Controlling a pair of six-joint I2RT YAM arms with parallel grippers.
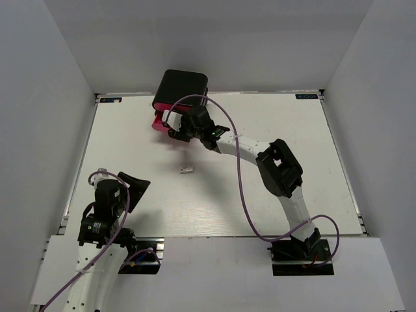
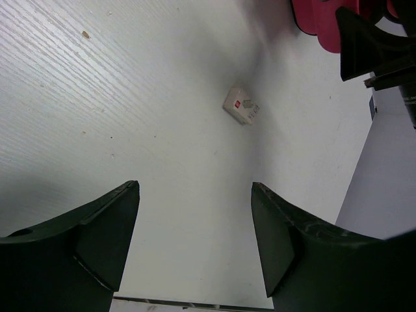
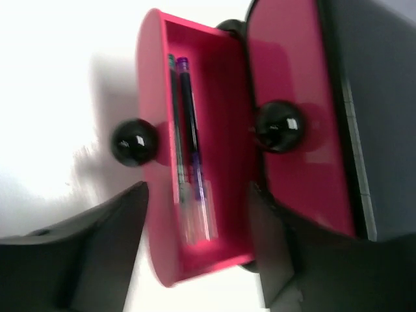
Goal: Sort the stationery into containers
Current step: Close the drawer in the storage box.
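Note:
The rounded black box (image 1: pixel 184 86) stands at the back of the table. Its lowest pink-red drawer (image 1: pixel 158 122) is pulled out. In the right wrist view this open drawer (image 3: pixel 224 130) holds two thin pens (image 3: pixel 188 169) lying side by side; its black knob (image 3: pixel 133 142) faces out. The drawer above (image 3: pixel 296 97) is closed. My right gripper (image 3: pixel 198 195) is open and empty, directly over the open drawer (image 1: pixel 177 130). A tiny white eraser (image 1: pixel 186 169) lies mid-table, also in the left wrist view (image 2: pixel 242 107). My left gripper (image 2: pixel 195 221) is open and empty, near-left (image 1: pixel 135 185). No markers are in view.
The white table (image 1: pixel 268 205) has grey walls on three sides. My right arm (image 1: pixel 247 149) stretches diagonally across the middle towards the box. In the left wrist view, the pink drawer (image 2: pixel 318 23) and right gripper's black body (image 2: pixel 367 45) show at top right.

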